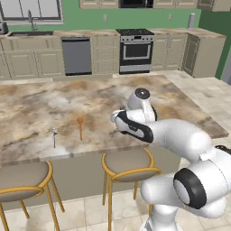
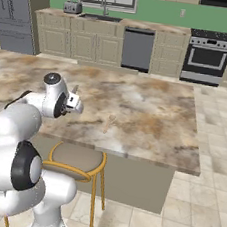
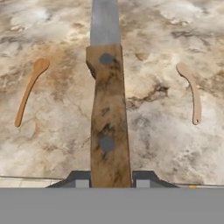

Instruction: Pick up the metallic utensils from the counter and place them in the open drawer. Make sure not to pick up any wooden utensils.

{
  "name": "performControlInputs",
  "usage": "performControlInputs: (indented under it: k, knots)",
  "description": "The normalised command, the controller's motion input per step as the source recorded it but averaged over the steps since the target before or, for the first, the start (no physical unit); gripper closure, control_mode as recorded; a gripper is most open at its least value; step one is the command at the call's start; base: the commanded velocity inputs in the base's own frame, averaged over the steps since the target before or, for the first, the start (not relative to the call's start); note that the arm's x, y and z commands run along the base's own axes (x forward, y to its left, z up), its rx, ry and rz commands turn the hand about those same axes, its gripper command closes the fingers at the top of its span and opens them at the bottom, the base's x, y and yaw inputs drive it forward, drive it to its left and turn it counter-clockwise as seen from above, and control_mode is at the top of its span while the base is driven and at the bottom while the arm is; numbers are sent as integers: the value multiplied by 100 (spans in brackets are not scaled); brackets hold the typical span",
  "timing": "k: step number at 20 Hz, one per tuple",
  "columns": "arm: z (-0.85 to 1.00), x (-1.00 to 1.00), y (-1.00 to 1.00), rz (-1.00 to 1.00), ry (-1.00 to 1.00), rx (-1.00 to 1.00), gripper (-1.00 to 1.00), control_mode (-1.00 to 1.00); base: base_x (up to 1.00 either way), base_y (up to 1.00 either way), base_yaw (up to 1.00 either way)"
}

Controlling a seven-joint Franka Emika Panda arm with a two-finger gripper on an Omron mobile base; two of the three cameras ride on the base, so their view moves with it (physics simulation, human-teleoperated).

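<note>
Hand view: knife [image 3: 108, 127] above counter [image 3: 157, 144] edge

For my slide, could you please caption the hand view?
Gripper holds the brown-handled knife above the marbled counter, an orange-brown wooden spoon and a paler spoon lying either side.

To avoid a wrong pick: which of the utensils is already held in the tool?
The knife, with its dark brown wooden handle between the tool fingers; both spoons lie on the counter.

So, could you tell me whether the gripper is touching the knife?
Touching: in the hand view, the knife's brown handle sits clamped between the gripper's two fingertips, raised above the counter.
</note>
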Motion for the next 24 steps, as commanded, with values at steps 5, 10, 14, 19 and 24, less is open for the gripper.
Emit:
performControlInputs:
  k: [5,10,14,19,24]
  knots:
    - [100,-59,-43,0,0,0,100,-100,0,0,0]
    - [59,-43,-35,0,0,0,100,-100,0,0,0]
    - [8,-37,-23,0,0,0,100,-100,0,0,0]
    - [0,-49,-18,0,0,0,100,-100,0,0,0]
    - [4,-41,-14,0,0,0,100,-100,0,0,0]
